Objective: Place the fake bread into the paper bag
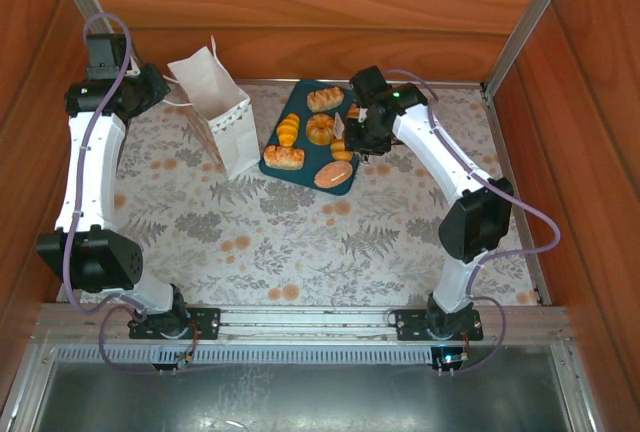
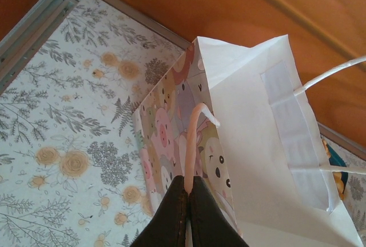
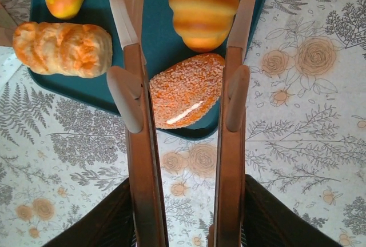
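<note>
The enclosure has smooth reddish-brown wooden wall panels (image 1: 300, 12) on three sides. A flat tablecloth printed with grey ferns and orange flowers (image 1: 300, 242) covers the table.

The two white-and-black jointed arms reach toward the far side, the left arm (image 1: 90, 172) to the bag and the right arm (image 1: 440, 162) to the tray.

The white paper gift bag (image 1: 220, 117) (image 2: 257, 144) stands upright and open-mouthed on the cloth, just beside the tray's left edge. Its walls are creased, and one side panel carries pastel cartoon animals.

The dark teal rectangular tray (image 1: 298, 102) (image 3: 160, 35) is smooth, with rounded corners, and lies at an angle to the table edge.

The glossy golden-orange fake bread pieces (image 1: 321, 128) all lie on the tray:
- A ridged pull-apart roll (image 3: 63, 50) (image 1: 284, 157) is at the near left.
- A grainy, sugar-textured oval loaf (image 3: 186, 90) (image 1: 333, 174) is at the near edge.
- A striped oval bun (image 3: 203, 7) sits farther in.

The right gripper (image 3: 186, 7) (image 1: 358, 137) has its long tan fingers (image 3: 140, 161) parted. They straddle the striped oval bun, which meets the right finger, while a gap shows at the left one, so nothing is clamped.

The left gripper (image 2: 189, 192) (image 1: 160, 92) has its dark fingers clenched on the bag's thin, pale twisted-paper loop handle (image 2: 191, 144).
</note>
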